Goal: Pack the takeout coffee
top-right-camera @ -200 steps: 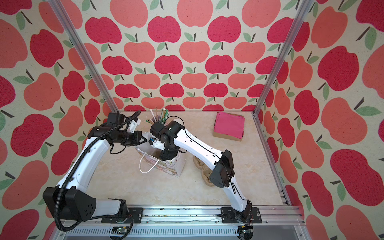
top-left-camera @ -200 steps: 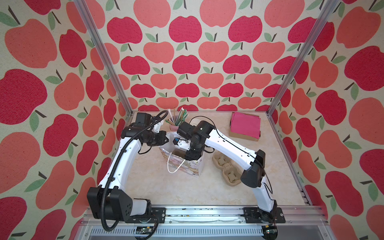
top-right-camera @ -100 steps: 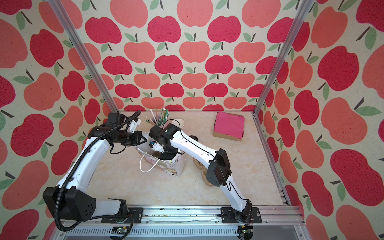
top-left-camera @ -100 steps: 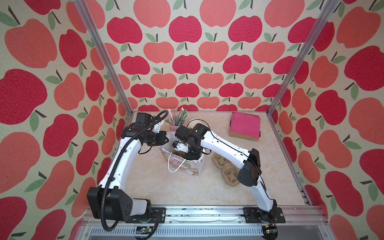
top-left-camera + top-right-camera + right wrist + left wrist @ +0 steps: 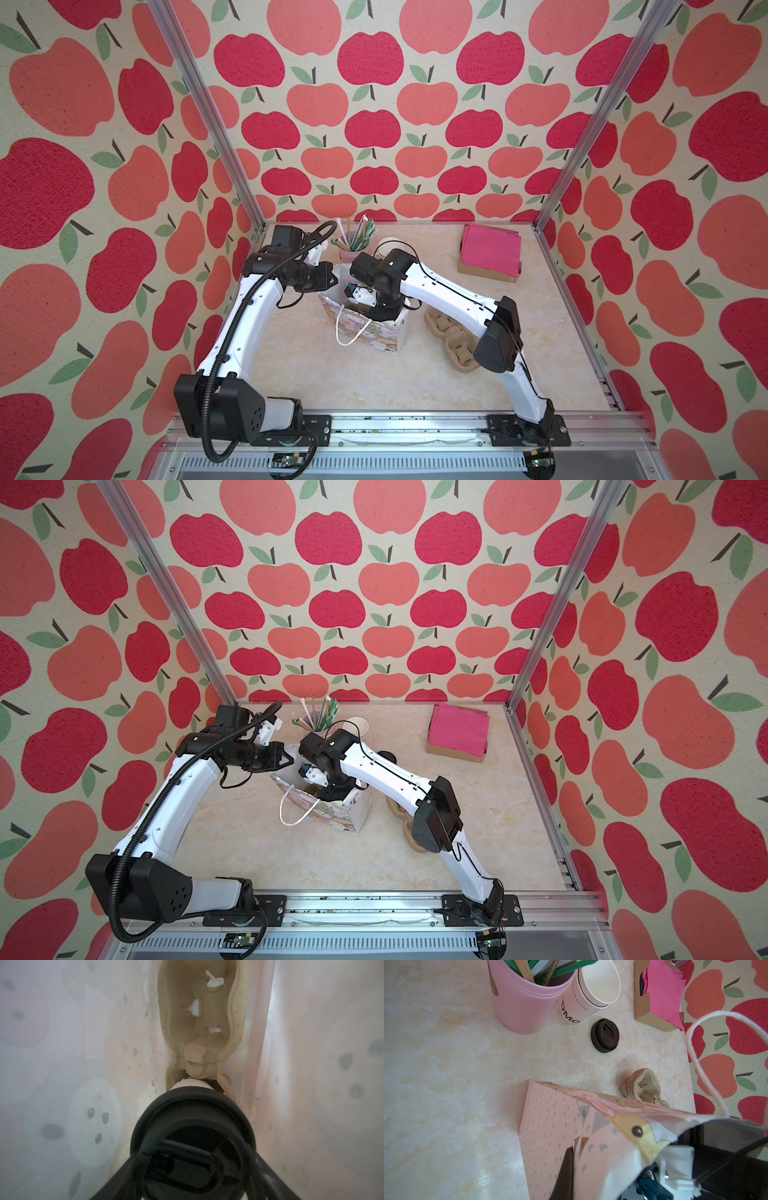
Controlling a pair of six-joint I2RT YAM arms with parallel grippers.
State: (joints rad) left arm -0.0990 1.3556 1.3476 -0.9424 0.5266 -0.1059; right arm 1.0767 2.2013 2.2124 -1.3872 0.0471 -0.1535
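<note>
Down inside the paper bag [image 5: 374, 338], the right hand [image 5: 195, 1145] grasps the takeout coffee [image 5: 191, 1085] by its black lid [image 5: 193, 1118]; the coffee sits in a cell of a pulp carrier [image 5: 197, 1012]. The left hand [image 5: 330, 279], clenched, pinches the bag's rim; the bag stands upright on the counter [image 5: 316, 374].

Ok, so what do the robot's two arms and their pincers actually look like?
Both arms are white shells with black joints and black bases. The left arm carries a thick black ribbed hose; the right arm has a thin black wire along it. The left pincer is black and tapers to a point; the right pincer has black fingers.
</note>
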